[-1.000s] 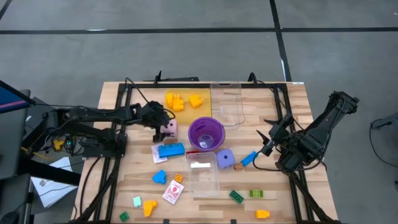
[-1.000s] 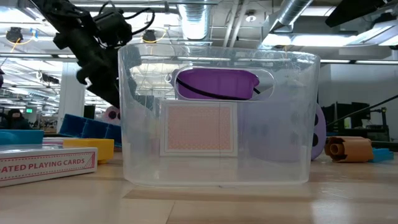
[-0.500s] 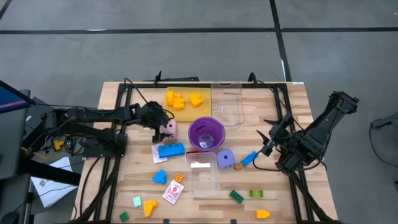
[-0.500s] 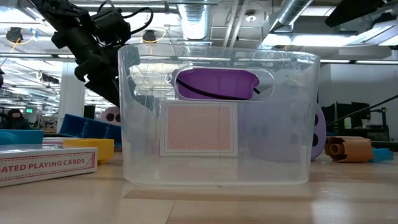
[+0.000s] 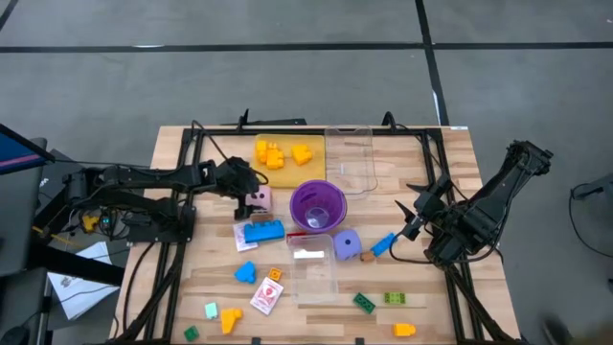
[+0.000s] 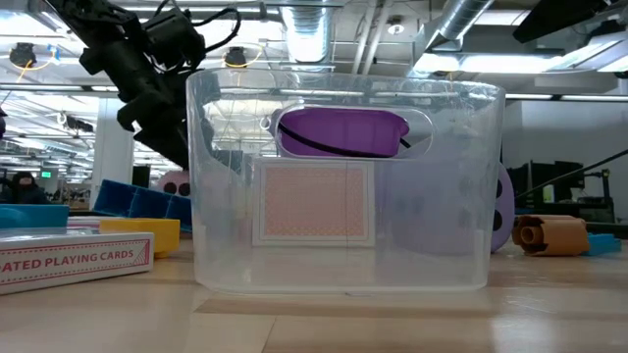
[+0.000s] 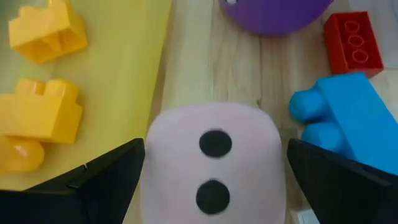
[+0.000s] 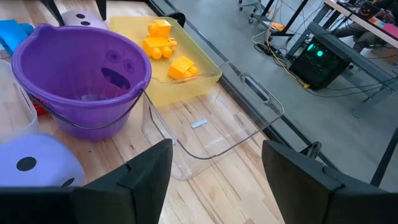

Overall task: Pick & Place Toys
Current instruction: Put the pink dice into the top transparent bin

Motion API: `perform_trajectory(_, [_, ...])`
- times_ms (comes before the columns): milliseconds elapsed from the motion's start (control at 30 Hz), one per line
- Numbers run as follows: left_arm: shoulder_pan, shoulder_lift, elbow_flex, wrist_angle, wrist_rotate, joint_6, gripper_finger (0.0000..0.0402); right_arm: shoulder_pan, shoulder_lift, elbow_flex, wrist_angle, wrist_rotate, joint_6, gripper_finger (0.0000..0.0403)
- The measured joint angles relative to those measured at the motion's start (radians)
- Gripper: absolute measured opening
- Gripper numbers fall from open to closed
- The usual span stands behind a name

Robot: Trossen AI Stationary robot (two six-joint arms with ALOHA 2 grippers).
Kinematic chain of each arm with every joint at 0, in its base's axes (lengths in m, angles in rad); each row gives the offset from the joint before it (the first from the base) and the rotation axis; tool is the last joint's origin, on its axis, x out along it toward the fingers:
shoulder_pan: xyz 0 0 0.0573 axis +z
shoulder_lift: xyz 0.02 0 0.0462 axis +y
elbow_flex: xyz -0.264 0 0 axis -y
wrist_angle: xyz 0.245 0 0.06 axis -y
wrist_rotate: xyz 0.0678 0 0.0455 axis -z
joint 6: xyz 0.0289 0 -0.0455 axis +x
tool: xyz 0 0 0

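Where high view hides it, left wrist shows pink die (image 7: 214, 165) between open left tool (image 7: 214, 180).

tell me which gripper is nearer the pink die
Left. The left gripper is open, its fingers on either side of the pink die. The right gripper waits beyond the purple cup.

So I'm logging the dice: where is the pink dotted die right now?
In the high view the pink dotted die sits left of the purple translucent cup, between the open left gripper's fingers, below the yellow tray.
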Motion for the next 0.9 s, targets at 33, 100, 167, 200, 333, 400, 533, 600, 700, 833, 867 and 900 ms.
perform_trajectory(33, [0.000,0.000,0.000,-0.009,0.000,-0.005,0.0388,0.000,0.000,0.000,0.000,0.000,0.000,0.0242])
perform_trajectory(100, [0.000,0.000,-0.004,-0.005,0.000,-0.009,0.0388,0.000,0.000,0.000,0.000,0.000,0.000,0.0242])
perform_trajectory(167, [0.000,-0.001,-0.012,-0.002,-0.001,-0.010,0.0388,0.000,0.000,0.000,0.000,0.000,0.000,0.0242])
perform_trajectory(200, [0.000,-0.001,-0.015,0.000,-0.001,-0.012,0.0388,0.000,0.000,0.000,0.001,0.000,0.000,0.0242])
perform_trajectory(333, [0.000,-0.002,-0.021,-0.001,-0.001,-0.039,0.0388,0.001,0.000,0.000,0.003,-0.002,0.000,0.0242])
perform_trajectory(400, [-0.002,-0.002,-0.021,-0.003,0.009,-0.049,0.0388,0.001,0.000,0.000,0.004,-0.002,0.000,0.0242])
perform_trajectory(533, [-0.023,-0.002,-0.022,0.000,0.021,-0.058,0.0388,0.001,0.000,0.000,0.004,-0.006,0.000,0.0242])
perform_trajectory(600, [-0.035,-0.008,-0.024,0.008,0.006,-0.059,0.0388,0.001,0.000,0.000,0.004,-0.007,0.000,0.0242])
perform_trajectory(700, [-0.045,-0.029,-0.026,0.010,0.001,-0.062,0.0388,0.001,0.000,0.000,0.005,-0.007,0.000,0.0242])
perform_trajectory(833, [-0.045,-0.067,-0.026,0.015,0.001,-0.062,0.0388,0.001,0.000,0.000,0.004,-0.007,0.000,0.0242])
perform_trajectory(867, [-0.045,-0.073,-0.026,0.015,0.000,-0.062,0.0388,0.001,0.000,0.000,0.004,-0.007,0.000,0.0242])
perform_trajectory(900, [-0.044,-0.074,-0.026,0.017,0.000,-0.062,0.0388,0.001,0.000,0.000,0.005,-0.007,0.000,0.0242])
